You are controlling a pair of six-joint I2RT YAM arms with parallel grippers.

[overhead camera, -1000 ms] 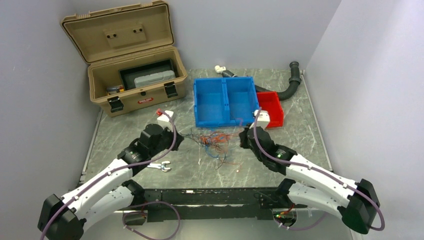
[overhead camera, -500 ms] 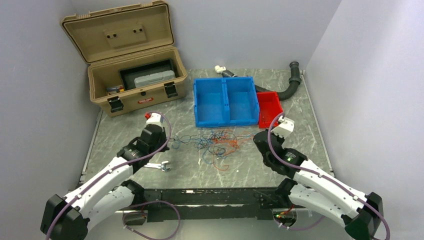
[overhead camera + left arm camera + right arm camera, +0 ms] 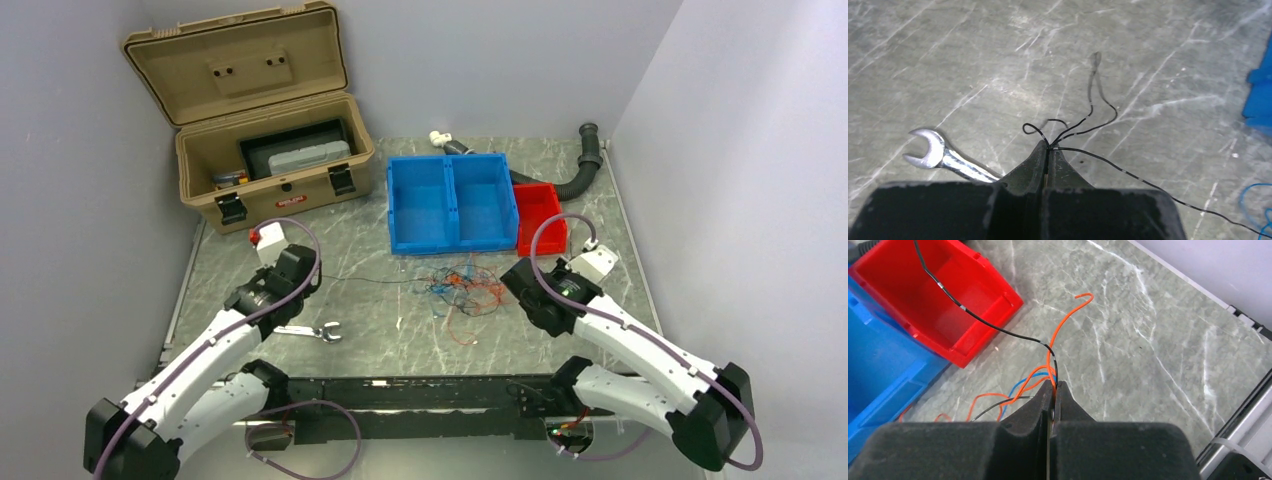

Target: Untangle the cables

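The cables (image 3: 462, 287) are a loose bunch of thin blue, orange and black wires on the table in front of the blue bin. A single black wire (image 3: 370, 281) stretches left from the bunch to my left gripper (image 3: 312, 277). In the left wrist view my left gripper (image 3: 1048, 148) is shut on that black wire (image 3: 1128, 172). My right gripper (image 3: 512, 278) sits at the bunch's right edge. In the right wrist view it (image 3: 1052, 385) is shut on orange, blue and black wires (image 3: 1048, 365).
A blue two-compartment bin (image 3: 452, 202) and a small red bin (image 3: 541, 217) stand behind the bunch. An open tan toolbox (image 3: 262, 130) is at the back left. A wrench (image 3: 315, 332) lies near my left arm. A black corrugated hose (image 3: 580, 170) curves at the back right.
My left gripper has pulled left and my right gripper right. A black wire has been drawn out of the bunch toward the left, and the bunch has shifted right.
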